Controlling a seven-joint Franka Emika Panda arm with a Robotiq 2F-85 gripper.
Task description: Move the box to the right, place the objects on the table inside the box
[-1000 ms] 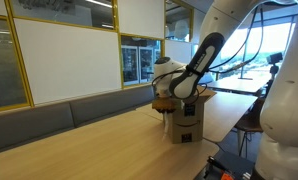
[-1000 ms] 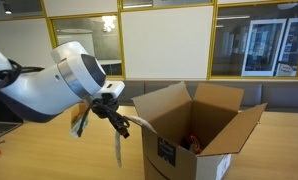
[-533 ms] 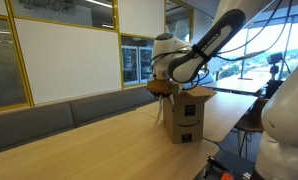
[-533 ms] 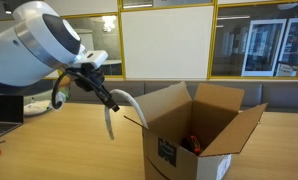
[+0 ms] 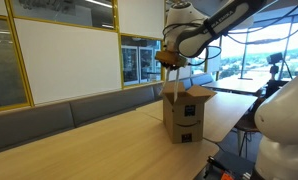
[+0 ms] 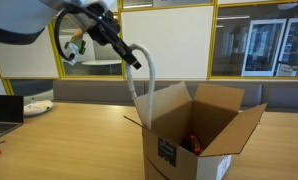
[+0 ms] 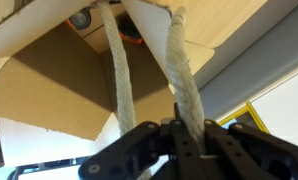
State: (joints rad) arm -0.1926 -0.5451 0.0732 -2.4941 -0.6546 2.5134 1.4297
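Clamped tight on the cream rope (image 7: 185, 70), the gripper (image 7: 179, 135) hangs high above the box (image 6: 179, 150), both strands trailing down toward its open top. Orange-red items (image 6: 192, 142) lie inside the box. Loading the rope seems the step in hand; next, lower over the box and let go.

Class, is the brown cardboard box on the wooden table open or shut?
Open: the brown cardboard box has its top flaps spread outward, and a small orange-red item shows inside.

The light-brown wooden table (image 5: 94, 148) carries the open cardboard box (image 5: 187, 116), standing upright.
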